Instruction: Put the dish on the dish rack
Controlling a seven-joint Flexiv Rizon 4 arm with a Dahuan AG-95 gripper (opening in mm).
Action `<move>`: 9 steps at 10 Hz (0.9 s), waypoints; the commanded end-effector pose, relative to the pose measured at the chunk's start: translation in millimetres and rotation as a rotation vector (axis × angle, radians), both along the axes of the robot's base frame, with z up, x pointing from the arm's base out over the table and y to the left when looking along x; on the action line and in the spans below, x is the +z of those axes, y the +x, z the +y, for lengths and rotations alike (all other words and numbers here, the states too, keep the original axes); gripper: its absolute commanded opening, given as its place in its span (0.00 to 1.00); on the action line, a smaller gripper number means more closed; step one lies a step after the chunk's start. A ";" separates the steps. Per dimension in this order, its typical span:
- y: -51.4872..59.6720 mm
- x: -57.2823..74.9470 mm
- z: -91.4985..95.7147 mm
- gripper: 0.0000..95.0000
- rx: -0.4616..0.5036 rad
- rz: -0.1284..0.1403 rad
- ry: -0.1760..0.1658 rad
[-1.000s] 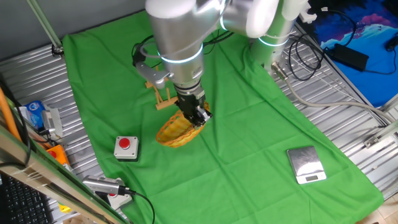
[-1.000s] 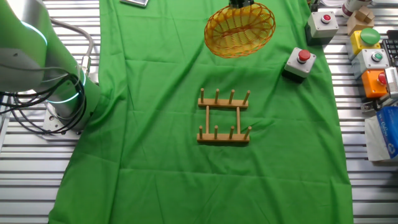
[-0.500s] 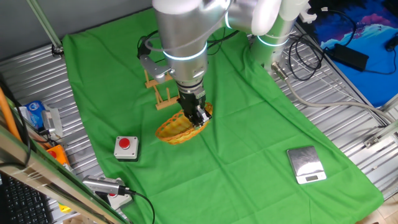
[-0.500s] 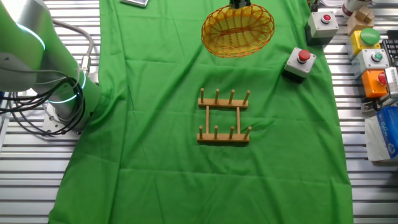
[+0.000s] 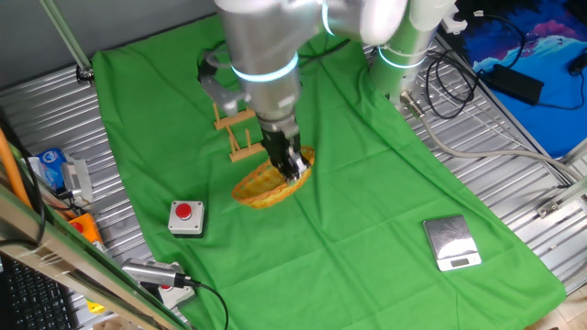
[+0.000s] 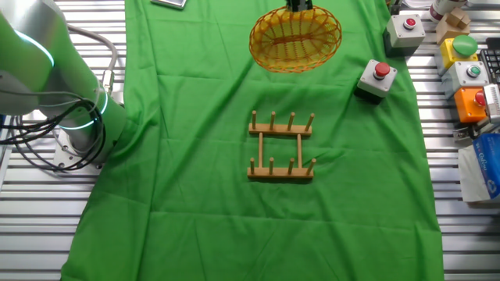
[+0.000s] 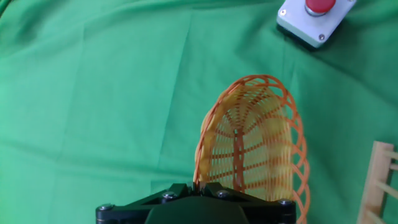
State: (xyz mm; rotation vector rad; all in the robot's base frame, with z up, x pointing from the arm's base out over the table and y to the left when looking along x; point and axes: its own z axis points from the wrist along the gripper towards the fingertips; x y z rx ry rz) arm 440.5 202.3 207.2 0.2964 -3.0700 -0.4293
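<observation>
Wicker, the dish (image 6: 295,39) hangs tilted above the green cloth, its rim pinched in the closed fingers (image 5: 293,167), at the bench's far side. Carrying it edge-on over the dish rack (image 6: 281,146) should let it drop between pegs. A red button box (image 6: 375,80) sits right of the path; elsewhere, open cloth.

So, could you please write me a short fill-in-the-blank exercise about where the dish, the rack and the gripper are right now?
1. The gripper is shut on the rim of the ____.
2. The dish rack holds ____ dishes.
3. The cloth covering the table is ____.
4. The button box nearest the dish has a ____ button.

Missing words: dish; no; green; red
</observation>
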 end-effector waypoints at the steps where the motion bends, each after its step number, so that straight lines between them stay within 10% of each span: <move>1: -19.9 17.7 -36.5 0.00 0.063 0.043 0.035; 5: -51.7 41.7 -80.1 0.00 0.174 0.132 0.060; 9: -64.4 36.7 -104.1 0.00 0.282 0.169 0.094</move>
